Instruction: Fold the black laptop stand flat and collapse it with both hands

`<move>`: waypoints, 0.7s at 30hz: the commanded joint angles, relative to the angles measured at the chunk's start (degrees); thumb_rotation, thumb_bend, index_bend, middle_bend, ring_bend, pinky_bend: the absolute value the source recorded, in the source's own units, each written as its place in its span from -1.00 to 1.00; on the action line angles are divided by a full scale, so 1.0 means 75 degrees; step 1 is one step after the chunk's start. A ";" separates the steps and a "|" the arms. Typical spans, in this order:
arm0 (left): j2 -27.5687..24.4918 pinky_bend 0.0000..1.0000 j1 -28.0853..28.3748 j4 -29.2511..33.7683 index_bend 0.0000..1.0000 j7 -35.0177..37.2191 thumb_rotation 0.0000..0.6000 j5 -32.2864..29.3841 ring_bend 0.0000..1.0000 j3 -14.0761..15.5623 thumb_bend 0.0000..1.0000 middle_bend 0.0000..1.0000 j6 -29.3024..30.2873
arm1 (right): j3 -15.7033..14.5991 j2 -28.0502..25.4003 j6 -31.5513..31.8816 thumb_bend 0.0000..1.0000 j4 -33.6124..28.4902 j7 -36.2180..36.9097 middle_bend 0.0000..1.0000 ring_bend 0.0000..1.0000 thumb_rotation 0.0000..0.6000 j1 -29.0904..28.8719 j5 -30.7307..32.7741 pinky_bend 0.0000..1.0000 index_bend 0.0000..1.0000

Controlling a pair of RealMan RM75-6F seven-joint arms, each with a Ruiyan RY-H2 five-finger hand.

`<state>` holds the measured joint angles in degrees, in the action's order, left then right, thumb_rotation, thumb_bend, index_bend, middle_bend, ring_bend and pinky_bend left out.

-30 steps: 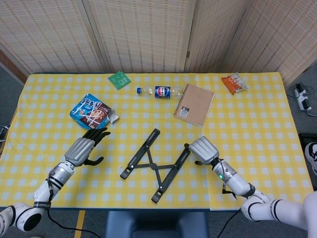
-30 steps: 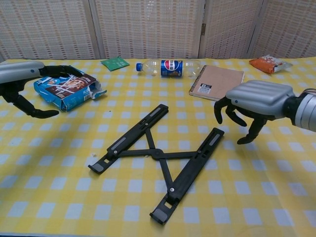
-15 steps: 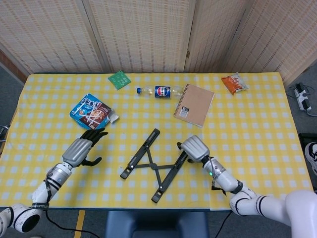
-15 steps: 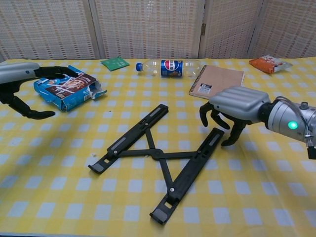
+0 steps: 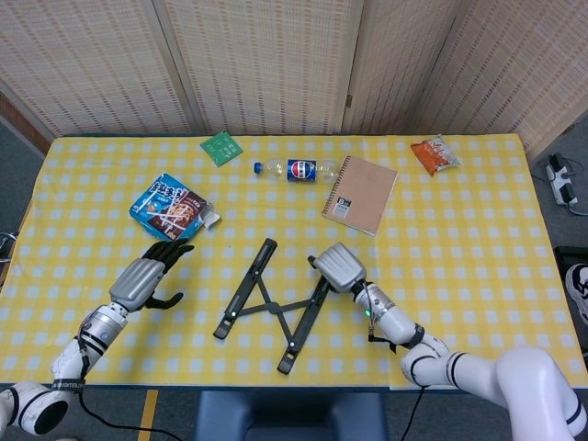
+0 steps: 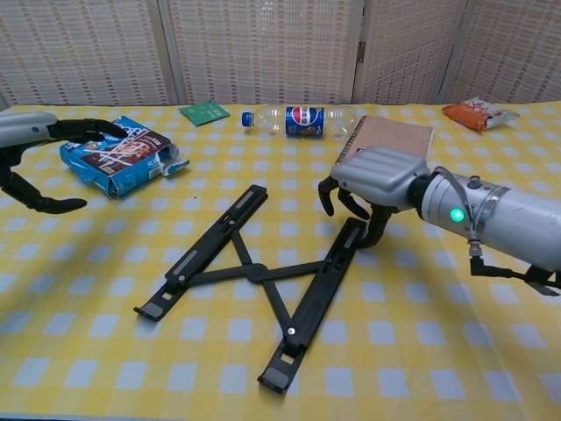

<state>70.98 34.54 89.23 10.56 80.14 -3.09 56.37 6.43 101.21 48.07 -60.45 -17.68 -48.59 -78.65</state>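
We've got our right hand (image 6: 372,180) curled on the black X-frame laptop stand (image 6: 254,276)'s far right rail to squeeze it; left hand (image 5: 147,277) waits open, empty.

Yellow-and-white checked counter (image 5: 478,266), bearing black folding laptop stand (image 5: 266,305), blue snack box (image 5: 170,207), clear cola bottle (image 5: 296,170), brown spiral notebook (image 5: 360,195), green packet (image 5: 220,147), orange snack bag (image 5: 434,154).

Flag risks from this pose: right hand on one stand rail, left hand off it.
1. Only the right hand touches the laptop stand; the left hand hangs open, apart, so the stand may slide rather than fold.
2. Curled fingers beside the rail could get pinched.
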 commanded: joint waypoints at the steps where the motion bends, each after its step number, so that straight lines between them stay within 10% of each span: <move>1: -0.0017 -1.00 -0.0024 -0.0013 -0.77 0.0046 1.00 0.0014 -1.00 0.0012 -0.26 -0.88 -0.0005 | 0.0143 0.0362 -0.0041 -0.76 0.0430 -0.0178 0.49 0.59 1.00 -0.0244 -0.0042 0.40 -0.08; 11: 0.0071 -1.00 0.0090 -0.0352 -0.73 0.0014 1.00 0.0206 -1.00 -0.0038 -0.25 -0.86 -0.0075 | 0.0394 0.0624 -0.0059 -0.76 0.0995 0.0112 0.44 0.57 1.00 -0.0490 0.0004 0.40 -0.11; 21: 0.1239 -0.89 0.0888 -0.2480 -0.46 -0.0974 1.00 0.1350 -0.74 -0.0183 -0.53 -0.58 0.0237 | 0.0236 -0.1261 0.0659 -0.76 -0.1931 -0.0039 0.42 0.58 1.00 0.0018 -0.0314 0.40 -0.14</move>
<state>77.12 38.86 75.28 5.05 87.08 -4.25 57.23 8.68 97.05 50.72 -67.36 -16.80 -50.05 -79.95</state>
